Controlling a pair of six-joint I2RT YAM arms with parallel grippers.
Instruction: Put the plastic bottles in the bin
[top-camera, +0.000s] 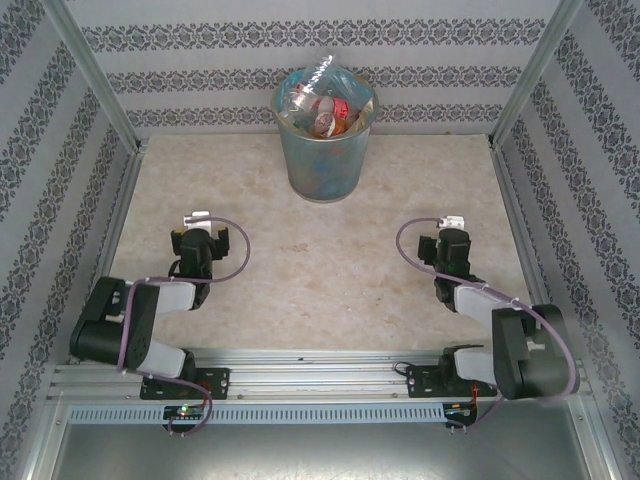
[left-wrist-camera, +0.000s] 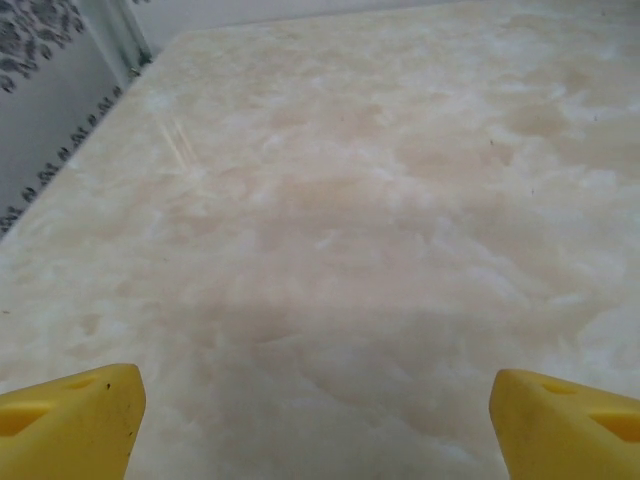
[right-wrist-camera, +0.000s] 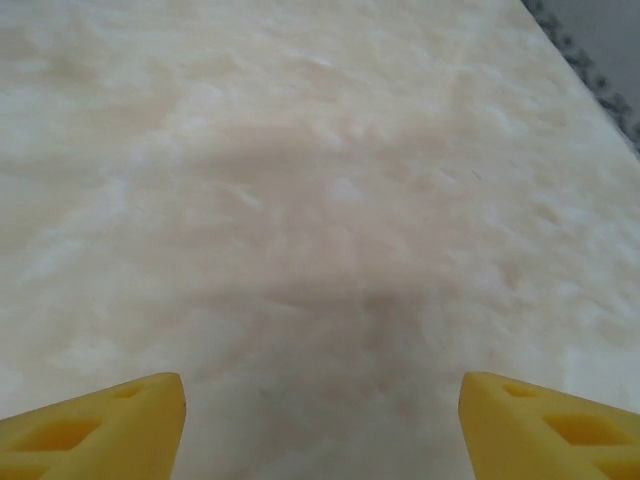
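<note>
Evidently light, thin-walled and slippery, the plastic bottles (top-camera: 326, 106) lie heaped in the bin (top-camera: 325, 172) at the far edge of the worktop (top-camera: 310, 275), best pinched at the waist, while the left gripper (left-wrist-camera: 318, 425) and right gripper (right-wrist-camera: 322, 425) hang spread apart, empty.

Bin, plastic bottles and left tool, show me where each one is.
bin (top-camera: 322, 165): top external view, on its grey mesh wall.
plastic bottles (top-camera: 338, 110): top external view, on a red-labelled bottle in the heap.
left tool (left-wrist-camera: 315, 385): left wrist view, midway between its open yellow fingers.
</note>
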